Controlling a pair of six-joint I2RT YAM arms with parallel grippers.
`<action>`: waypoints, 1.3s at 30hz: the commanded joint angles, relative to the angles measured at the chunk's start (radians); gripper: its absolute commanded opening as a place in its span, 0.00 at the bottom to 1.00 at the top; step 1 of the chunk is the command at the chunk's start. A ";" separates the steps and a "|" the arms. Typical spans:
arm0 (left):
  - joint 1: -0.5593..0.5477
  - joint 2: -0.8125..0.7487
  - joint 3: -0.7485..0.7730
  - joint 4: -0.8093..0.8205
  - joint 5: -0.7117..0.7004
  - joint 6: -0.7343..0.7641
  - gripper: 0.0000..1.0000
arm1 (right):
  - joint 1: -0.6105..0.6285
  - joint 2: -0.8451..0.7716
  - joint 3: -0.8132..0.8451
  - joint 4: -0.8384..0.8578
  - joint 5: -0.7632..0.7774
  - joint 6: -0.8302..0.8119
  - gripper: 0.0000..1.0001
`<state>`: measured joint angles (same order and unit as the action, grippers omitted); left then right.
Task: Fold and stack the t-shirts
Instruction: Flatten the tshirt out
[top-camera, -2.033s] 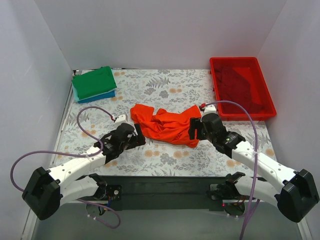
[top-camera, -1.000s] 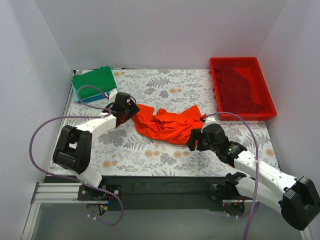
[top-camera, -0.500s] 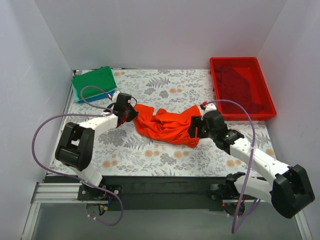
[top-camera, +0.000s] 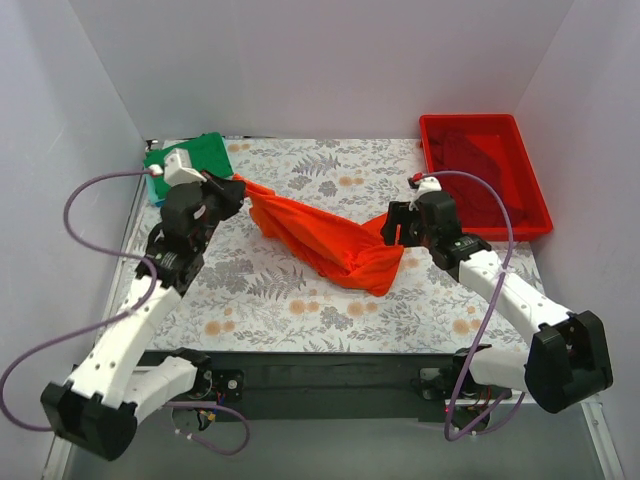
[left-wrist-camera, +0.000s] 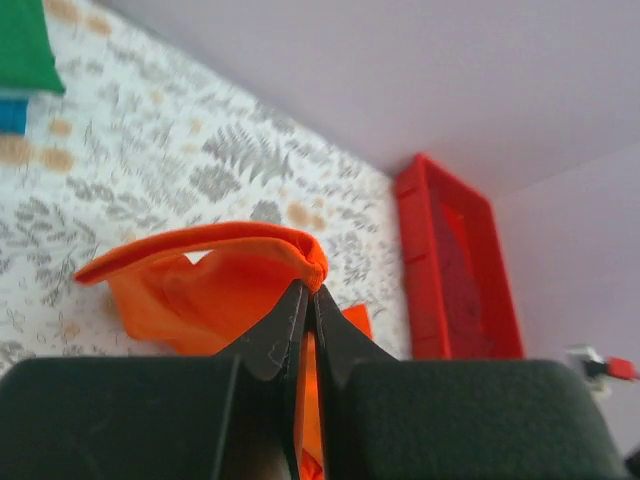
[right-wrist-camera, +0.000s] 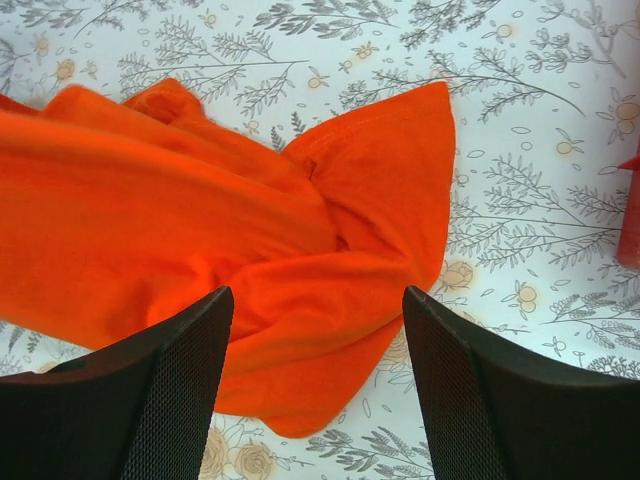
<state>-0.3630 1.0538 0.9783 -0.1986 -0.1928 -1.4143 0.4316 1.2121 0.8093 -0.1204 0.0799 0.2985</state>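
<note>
Left arm reaches toward far-left corner, left gripper (top-camera: 232, 188) clenched on orange-red shirt (top-camera: 330, 245) edge, holding it raised. Shirt slopes down to mid-table. Right arm bent inward, right gripper (top-camera: 393, 230) released, jaws wide over shirt's right end.

Pale lilac walls (top-camera: 320, 70) enclose fern-print tabletop (top-camera: 330, 175).
</note>
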 joint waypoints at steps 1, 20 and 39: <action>-0.001 -0.125 -0.065 -0.085 -0.027 0.087 0.00 | -0.005 0.015 0.057 0.034 -0.072 -0.006 0.74; -0.001 -0.354 -0.305 -0.418 0.024 0.044 0.00 | 0.039 0.378 0.226 0.099 -0.213 0.007 0.70; 0.001 -0.319 -0.279 -0.421 0.004 0.060 0.00 | 0.033 0.652 0.389 0.079 -0.356 -0.065 0.38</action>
<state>-0.3630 0.7254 0.6743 -0.6117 -0.1757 -1.3685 0.4686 1.8648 1.1564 -0.0364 -0.2108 0.2623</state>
